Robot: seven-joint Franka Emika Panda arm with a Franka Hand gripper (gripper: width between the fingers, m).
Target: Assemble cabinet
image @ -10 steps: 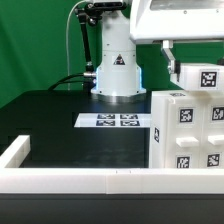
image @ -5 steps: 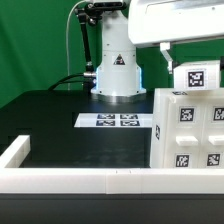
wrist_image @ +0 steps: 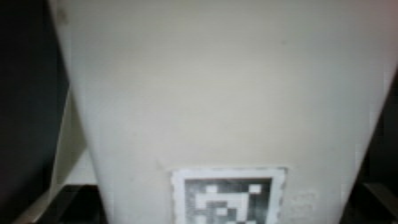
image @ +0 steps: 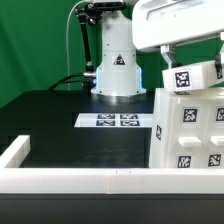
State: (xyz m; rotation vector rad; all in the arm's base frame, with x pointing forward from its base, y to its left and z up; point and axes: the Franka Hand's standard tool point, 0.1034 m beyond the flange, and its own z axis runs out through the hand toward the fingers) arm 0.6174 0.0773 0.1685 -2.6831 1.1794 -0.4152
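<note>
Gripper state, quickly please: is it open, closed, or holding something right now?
Gripper: closed on the small white tagged panel, which it holds tilted just above the cabinet body; the fingertips are mostly hidden.

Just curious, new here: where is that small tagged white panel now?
Exterior view's upper right: the small panel hangs tilted under the arm, just above the cabinet body.
</note>
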